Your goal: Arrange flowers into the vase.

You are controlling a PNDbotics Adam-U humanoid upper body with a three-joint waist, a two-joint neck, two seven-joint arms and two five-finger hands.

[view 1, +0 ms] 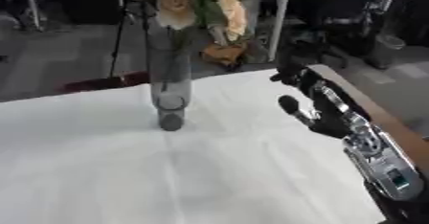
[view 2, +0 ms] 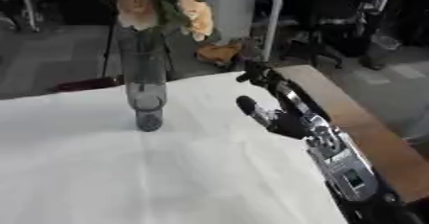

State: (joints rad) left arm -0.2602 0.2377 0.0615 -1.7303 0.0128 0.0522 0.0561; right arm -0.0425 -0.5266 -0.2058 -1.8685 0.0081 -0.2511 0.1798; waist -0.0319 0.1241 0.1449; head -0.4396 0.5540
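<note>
A tall clear glass vase (view 1: 170, 94) stands upright on the white tablecloth (view 1: 126, 170) near its far edge. Peach and cream flowers (view 1: 177, 3) with green leaves rise from its mouth, another pale bloom (view 1: 233, 8) leaning to the right. My right hand (view 1: 317, 104) hovers above the cloth to the right of the vase, apart from it. Its fingers are stretched out and its thumb sticks out to the left, with nothing held. My left hand shows in neither view.
The wooden table edge (view 2: 368, 122) runs along the right, beyond the cloth. Past the table's far edge are a grey floor, a black tripod (view 1: 121, 31), a white desk leg (view 1: 279, 22) and office chairs (view 1: 348, 12).
</note>
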